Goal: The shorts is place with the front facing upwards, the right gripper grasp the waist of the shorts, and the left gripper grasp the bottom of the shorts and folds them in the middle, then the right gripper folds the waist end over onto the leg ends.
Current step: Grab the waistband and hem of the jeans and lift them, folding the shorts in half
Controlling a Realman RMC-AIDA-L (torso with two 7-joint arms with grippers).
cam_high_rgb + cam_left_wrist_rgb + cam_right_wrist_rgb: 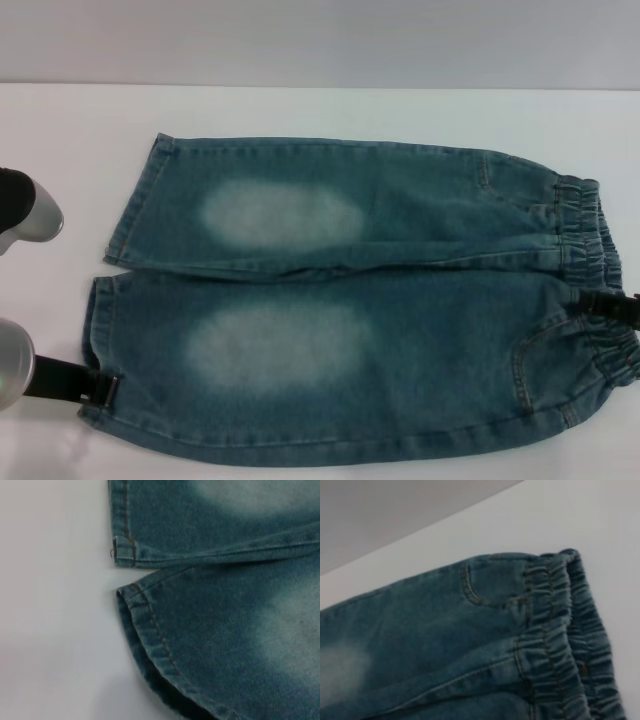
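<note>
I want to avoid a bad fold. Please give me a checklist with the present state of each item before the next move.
1. Shorts lie flat, front up: ok.
2. Left tool at the near leg's hem: ok.
3. Right tool at the waistband: ok.
4. Each tool really pinches cloth: cannot tell.
5. Far leg free of wrinkles before folding: ok, only small ones.

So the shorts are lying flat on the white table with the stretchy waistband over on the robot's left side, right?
Not quite. In the head view the shorts do lie flat on the white table, but the waistband is on the robot's right; the leg hems are on its left.
</note>
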